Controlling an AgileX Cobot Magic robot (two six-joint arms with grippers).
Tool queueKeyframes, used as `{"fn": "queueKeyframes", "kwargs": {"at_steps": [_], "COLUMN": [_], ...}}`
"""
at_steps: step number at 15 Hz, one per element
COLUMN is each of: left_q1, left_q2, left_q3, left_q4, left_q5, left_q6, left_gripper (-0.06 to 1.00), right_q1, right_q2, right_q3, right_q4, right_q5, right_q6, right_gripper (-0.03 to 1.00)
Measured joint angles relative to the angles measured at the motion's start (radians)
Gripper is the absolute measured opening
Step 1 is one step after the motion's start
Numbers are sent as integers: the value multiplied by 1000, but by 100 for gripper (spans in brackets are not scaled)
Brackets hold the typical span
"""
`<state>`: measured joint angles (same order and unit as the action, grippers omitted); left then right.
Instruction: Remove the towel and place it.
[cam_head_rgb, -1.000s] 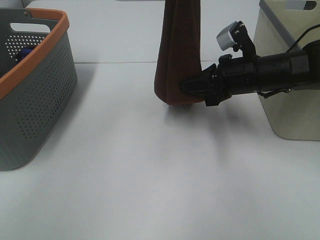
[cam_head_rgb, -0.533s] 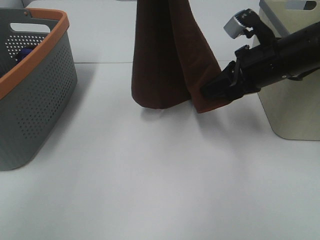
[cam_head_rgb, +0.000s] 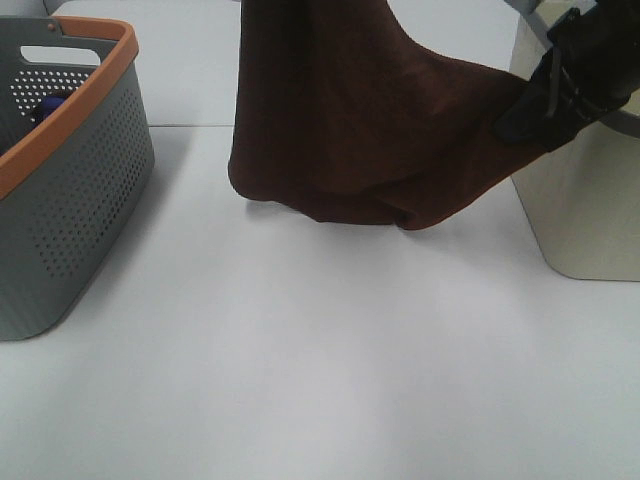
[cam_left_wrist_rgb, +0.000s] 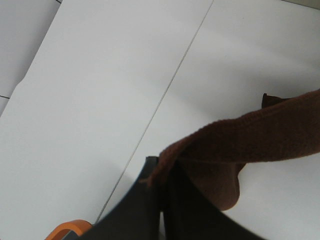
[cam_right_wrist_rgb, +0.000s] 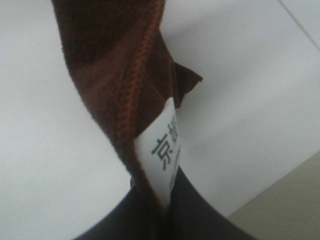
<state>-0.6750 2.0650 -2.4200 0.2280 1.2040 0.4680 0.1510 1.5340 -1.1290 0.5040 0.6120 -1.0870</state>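
Note:
A dark brown towel (cam_head_rgb: 370, 130) hangs spread above the white table, stretched between both grippers, its lower fold near the table top. My right gripper (cam_head_rgb: 525, 105) is shut on the towel's right corner in front of the beige bin; the right wrist view shows that corner (cam_right_wrist_rgb: 115, 85) with a white label (cam_right_wrist_rgb: 165, 145) pinched between the jaws. My left gripper (cam_left_wrist_rgb: 160, 182) is shut on the towel's other edge (cam_left_wrist_rgb: 240, 140); in the exterior view it is above the top edge, out of frame.
A grey perforated basket with an orange rim (cam_head_rgb: 70, 170) stands at the left with a dark object inside. A beige bin (cam_head_rgb: 585, 200) stands at the right edge, behind my right arm. White table (cam_head_rgb: 300, 380) lies in front.
My right gripper has pulled the towel's corner up and to the right, and the hanging towel has spread from a narrow drape into a wide sheet. Its left edge has shifted left.

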Motion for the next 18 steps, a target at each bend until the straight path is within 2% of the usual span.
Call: {"fn": "queueKeyframes", "kwargs": {"at_steps": [2, 3, 5, 6, 7, 10, 12, 14, 15, 16, 18], "left_q1": [31, 58, 121, 136, 170, 187, 199, 221, 226, 234, 235], "left_q2": [19, 34, 62, 68, 91, 154, 213, 259, 266, 291, 317], "left_q3": [0, 0, 0, 0, 0, 0, 0, 0, 0, 0, 0], "left_q4": [3, 9, 15, 15, 14, 25, 96, 207, 233, 333, 374], "left_q5": [-3, -24, -118, -145, -252, -433, -620, -785, -803, -835, -834], "left_q6": [-46, -81, -163, -177, -194, -231, -285, -399, -423, -478, -492], "left_gripper": [0, 0, 0, 0, 0, 0, 0, 0, 0, 0, 0], "right_q1": [0, 0, 0, 0, 0, 0, 0, 0, 0, 0, 0], "right_q2": [0, 0, 20, 32, 107, 273, 382, 475, 490, 516, 533], "right_q3": [-41, -57, -105, -124, -214, -412, -554, -680, -698, -737, -743], "right_q4": [-23, -27, -31, -31, -9, 21, 26, 29, 32, 48, 57], "right_q5": [-48, -107, -228, -258, -356, -422, -451, -479, -479, -480, -449], "right_q6": [-28, -58, -132, -149, -184, -194, -208, -210, -210, -210, -210], "right_gripper": [2, 2, 2, 2, 2, 2, 2, 2, 2, 2, 2]}}
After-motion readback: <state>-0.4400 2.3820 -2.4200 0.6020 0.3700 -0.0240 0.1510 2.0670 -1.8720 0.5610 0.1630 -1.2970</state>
